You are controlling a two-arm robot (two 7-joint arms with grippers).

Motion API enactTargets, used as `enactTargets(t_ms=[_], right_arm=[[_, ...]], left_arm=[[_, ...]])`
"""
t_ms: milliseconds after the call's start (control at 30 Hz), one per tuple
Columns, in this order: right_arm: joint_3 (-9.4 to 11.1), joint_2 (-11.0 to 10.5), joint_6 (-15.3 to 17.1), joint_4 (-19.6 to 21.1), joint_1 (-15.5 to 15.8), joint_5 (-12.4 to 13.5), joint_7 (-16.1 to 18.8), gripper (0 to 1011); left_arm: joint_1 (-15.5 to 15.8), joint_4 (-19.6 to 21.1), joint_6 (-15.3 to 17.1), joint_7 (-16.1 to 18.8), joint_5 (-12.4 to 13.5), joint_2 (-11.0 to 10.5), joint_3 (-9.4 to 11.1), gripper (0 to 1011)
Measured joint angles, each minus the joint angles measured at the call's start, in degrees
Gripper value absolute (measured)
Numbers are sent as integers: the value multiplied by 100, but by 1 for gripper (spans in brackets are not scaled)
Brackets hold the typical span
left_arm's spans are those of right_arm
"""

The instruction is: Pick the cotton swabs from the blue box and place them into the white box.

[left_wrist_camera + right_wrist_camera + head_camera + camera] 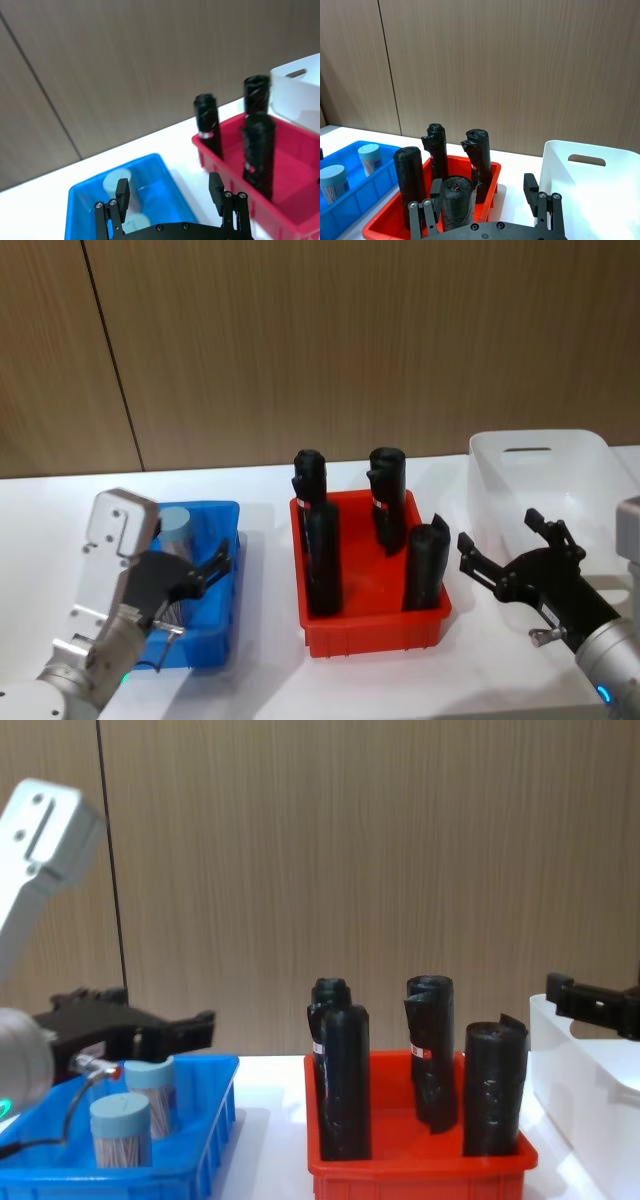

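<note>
Now both w/ fingers apart: L gripper [222, 562] over cotton swabs [122, 1125] in blue box [205, 655], R gripper [500, 530] beside white box [590, 455].

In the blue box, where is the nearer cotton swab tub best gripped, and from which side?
Probably across its round body just below the lid, coming in level from the front: the tub stands upright, and the blue box walls in its lower part.

A red bin [372, 633] sits on the white counter [268, 670] before a wood-panelled wall [350, 340]. Four black rolls [323, 560] stand upright inside it, two towards the front, two farther back.
</note>
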State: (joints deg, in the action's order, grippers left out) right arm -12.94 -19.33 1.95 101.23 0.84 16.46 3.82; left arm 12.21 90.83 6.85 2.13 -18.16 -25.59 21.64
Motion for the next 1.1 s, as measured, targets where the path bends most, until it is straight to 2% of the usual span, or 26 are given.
enactTargets(t_ms=[367,567,1100], right_arm=[[0,0,0,0,0,0,0,1002],[0,0,0,0,0,0,0,1002],[0,0,0,0,0,0,0,1002]], left_arm=[[-41,-289,240,130,-536,-67,-183,1004],[22,-541,309,107,-736,-45,-251,1004],[339,-1301,336,-318,-968,113,-344,1004]])
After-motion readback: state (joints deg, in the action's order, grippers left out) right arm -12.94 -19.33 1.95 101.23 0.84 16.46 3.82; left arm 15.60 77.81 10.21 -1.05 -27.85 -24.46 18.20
